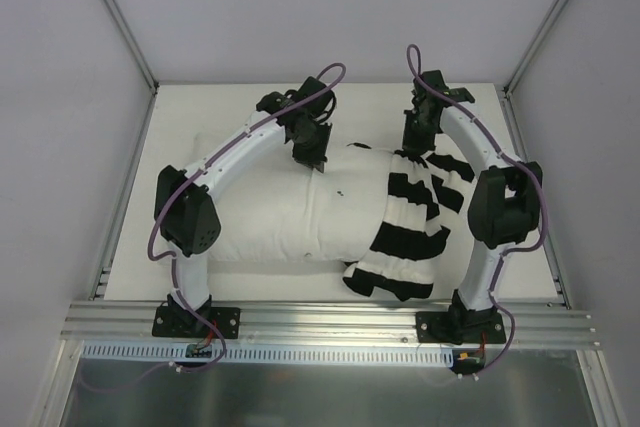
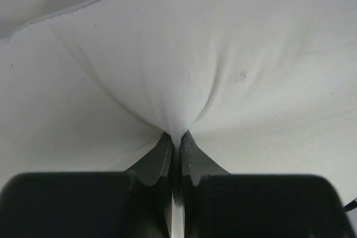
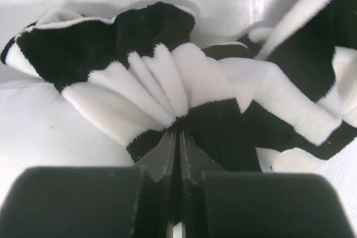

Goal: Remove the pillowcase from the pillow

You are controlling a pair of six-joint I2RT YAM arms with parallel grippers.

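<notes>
As the left end effector [image 2: 177, 136] pinches pillow [image 2: 240, 48], the right end effector [image 3: 178, 129] clamps pillowcase [image 3: 184, 85].

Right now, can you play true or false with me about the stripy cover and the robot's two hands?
1. The left gripper is pinching the white pillow. True.
2. The right gripper is open and holds nothing. False: it is shut on a fold of the striped pillowcase.
3. The pillowcase covers the whole pillow. False: it is bunched up over the pillow's right end, and most of the pillow is bare.
4. The pillow lies on the table, between the two arms. True.
</notes>
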